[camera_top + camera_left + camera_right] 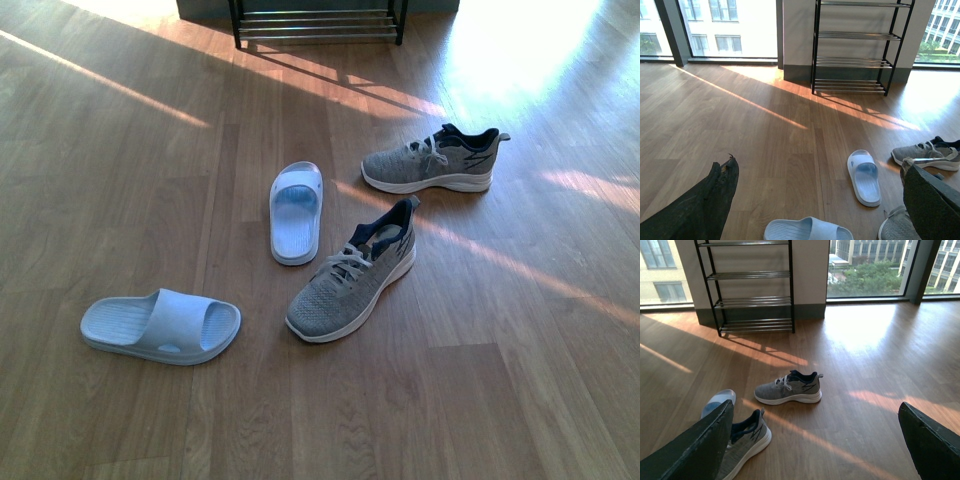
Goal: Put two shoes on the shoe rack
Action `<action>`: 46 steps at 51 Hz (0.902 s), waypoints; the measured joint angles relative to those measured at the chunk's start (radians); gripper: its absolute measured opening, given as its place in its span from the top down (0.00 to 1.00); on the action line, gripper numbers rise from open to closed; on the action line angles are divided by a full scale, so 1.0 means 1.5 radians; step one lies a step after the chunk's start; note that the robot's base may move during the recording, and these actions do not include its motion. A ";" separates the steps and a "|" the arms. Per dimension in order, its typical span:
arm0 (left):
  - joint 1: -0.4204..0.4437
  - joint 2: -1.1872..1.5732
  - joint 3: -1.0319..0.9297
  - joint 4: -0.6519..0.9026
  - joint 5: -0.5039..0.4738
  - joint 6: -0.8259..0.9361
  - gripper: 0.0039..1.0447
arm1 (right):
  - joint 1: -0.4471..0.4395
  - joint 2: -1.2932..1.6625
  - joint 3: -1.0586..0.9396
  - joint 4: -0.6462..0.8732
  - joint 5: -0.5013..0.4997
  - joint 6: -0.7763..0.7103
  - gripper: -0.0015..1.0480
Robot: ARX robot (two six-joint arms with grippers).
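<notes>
**Q:** How are the shoes looking, and where are they lying?

**A:** The farther sneaker (432,160) and the nearer sneaker (352,272) are showing grey knit uppers, pale laces, white soles and navy collars. The farther slide (296,210) and the nearer slide (160,325) are showing smooth pale blue foam with ribbed footbeds. All four are resting on the wood-plank floor (520,400), ahead of both claws and touching neither. The nearer sneaker is lying just ahead of the right claw (816,407). The nearer slide is lying just ahead of the left claw (819,165).

**Q:** What are the claws and the rack doing?

**A:** Both claws are standing released, with dark fingers spread wide and gripping nothing. The shoe rack (318,22), with black uprights carrying thin silver rods, is standing well beyond them, against the wall.
</notes>
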 joint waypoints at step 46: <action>0.000 0.000 0.000 0.000 0.000 0.000 0.09 | 0.000 0.000 0.000 0.000 0.000 0.000 0.09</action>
